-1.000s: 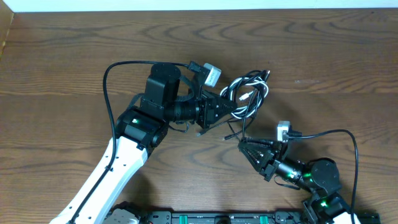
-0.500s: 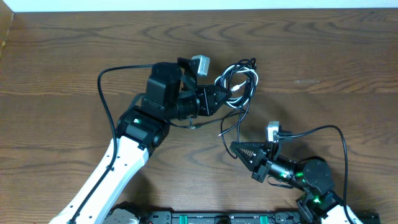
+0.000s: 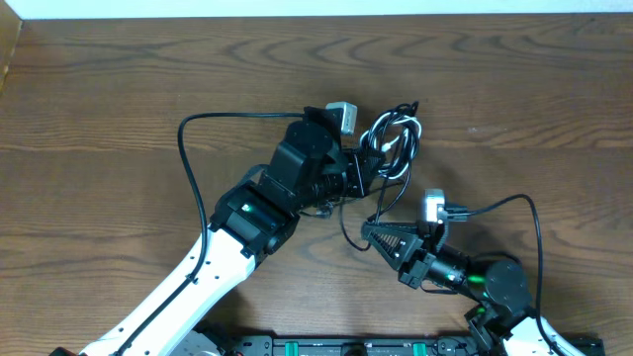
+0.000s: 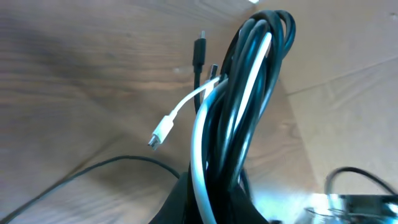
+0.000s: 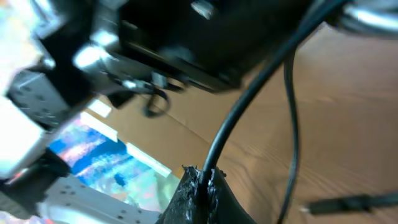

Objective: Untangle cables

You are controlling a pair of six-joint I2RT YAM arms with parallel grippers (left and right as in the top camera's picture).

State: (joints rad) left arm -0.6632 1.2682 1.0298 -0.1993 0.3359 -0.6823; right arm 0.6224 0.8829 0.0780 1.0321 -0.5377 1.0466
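Two grippers grip one tangle. The left gripper (image 3: 374,166) is clamped on the base of the bundled cables (image 3: 398,141), black and white loops fanning out beyond its fingers. Just below, the right gripper (image 3: 368,230) pinches a single black strand (image 3: 382,205) trailing from that bundle.

In the left wrist view a white plug end (image 4: 160,134) sticks out free to the side. Bare wooden table (image 3: 109,89) lies open left, right and toward the far edge. Room is tight only between the two arms, which nearly meet.

Each arm's own thick black cable – the left cable (image 3: 188,138) and the right cable (image 3: 529,213) – arcs beside it. How the cords cross inside the left jaws is hidden. The right wrist view is blurred, its top filled by the dark left arm (image 5: 205,43).
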